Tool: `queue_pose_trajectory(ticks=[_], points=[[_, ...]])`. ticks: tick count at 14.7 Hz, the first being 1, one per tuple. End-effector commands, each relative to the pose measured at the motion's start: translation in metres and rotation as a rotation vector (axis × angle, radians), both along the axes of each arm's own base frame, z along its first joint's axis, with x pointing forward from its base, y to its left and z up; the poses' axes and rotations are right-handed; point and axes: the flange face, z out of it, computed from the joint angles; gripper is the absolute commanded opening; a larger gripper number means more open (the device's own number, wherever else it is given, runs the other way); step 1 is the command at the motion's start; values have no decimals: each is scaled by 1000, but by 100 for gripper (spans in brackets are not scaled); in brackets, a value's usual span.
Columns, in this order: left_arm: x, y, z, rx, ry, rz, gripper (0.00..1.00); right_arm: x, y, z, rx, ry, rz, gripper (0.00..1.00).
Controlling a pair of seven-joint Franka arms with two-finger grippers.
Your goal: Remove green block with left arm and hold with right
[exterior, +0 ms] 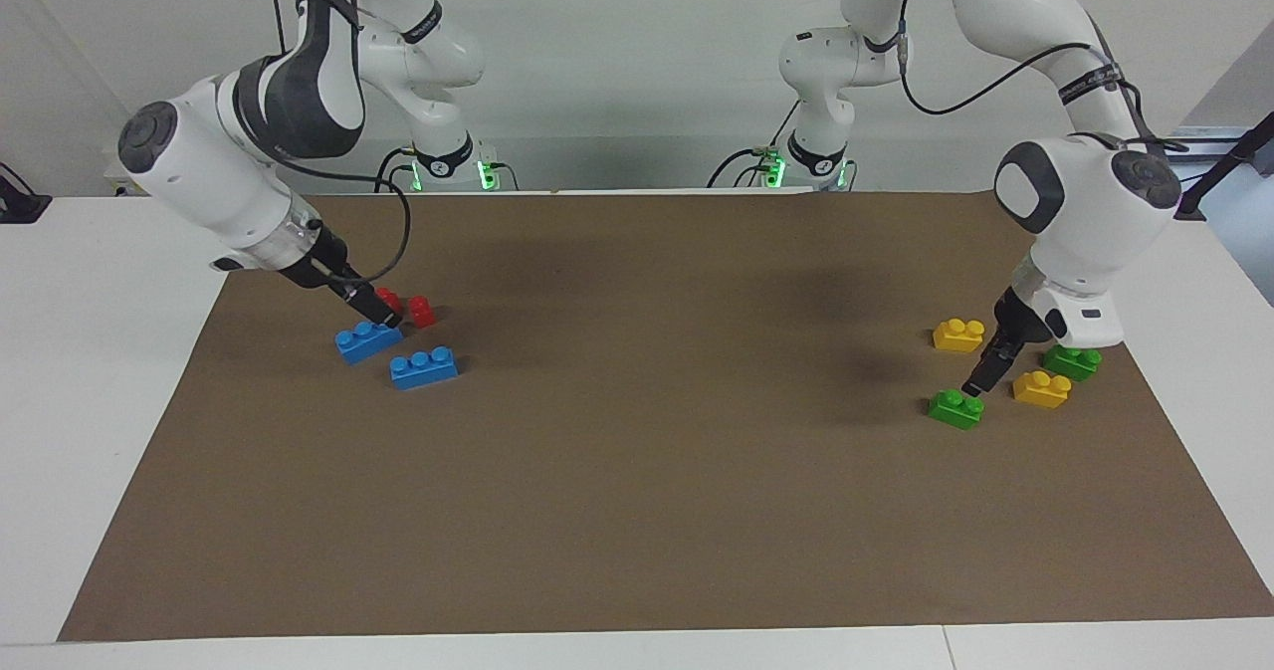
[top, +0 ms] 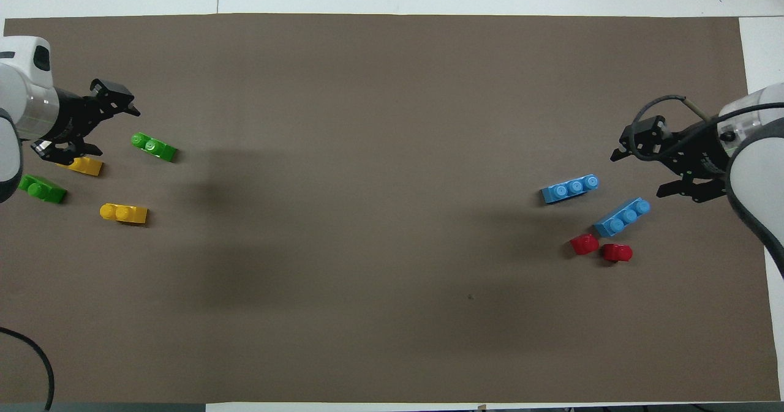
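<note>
A green block (exterior: 956, 408) (top: 154, 147) lies on the brown mat (exterior: 637, 511) at the left arm's end, free of any grip. A second green block (exterior: 1072, 360) (top: 41, 189) lies closer to the mat's edge at that end. My left gripper (exterior: 983, 373) (top: 109, 129) hangs open and empty well above the mat, between the two green blocks. At the right arm's end my right gripper (exterior: 373, 304) (top: 639, 172) is open and empty, raised over the spot beside two blue bricks (exterior: 368, 339) (exterior: 424, 367).
Two yellow bricks (exterior: 958, 335) (exterior: 1042, 388) lie beside the green blocks. Two small red pieces (top: 585, 243) (top: 617, 252) sit next to the blue bricks (top: 569, 188) (top: 621, 217). A dark cable (top: 37, 363) crosses the mat's corner at the left arm's end.
</note>
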Motion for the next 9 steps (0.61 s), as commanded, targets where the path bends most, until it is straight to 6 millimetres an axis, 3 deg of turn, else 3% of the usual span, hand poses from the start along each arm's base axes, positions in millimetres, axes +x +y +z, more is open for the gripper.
queue_pose_trajectory(ticks=[1, 3, 6, 9], points=[[-21, 0, 61, 0, -4, -152, 100, -20, -3, 58, -114, -65, 297, 100], [-38, -2, 89, 10, -2, -313, 100, -33, 3, 97, -124, -94, 421, 100], [-63, -10, 114, 12, 28, -469, 100, -34, 4, 122, -169, -135, 457, 100], [-84, -21, 131, 96, 83, -659, 100, -30, 4, 108, -156, -90, 459, 100]])
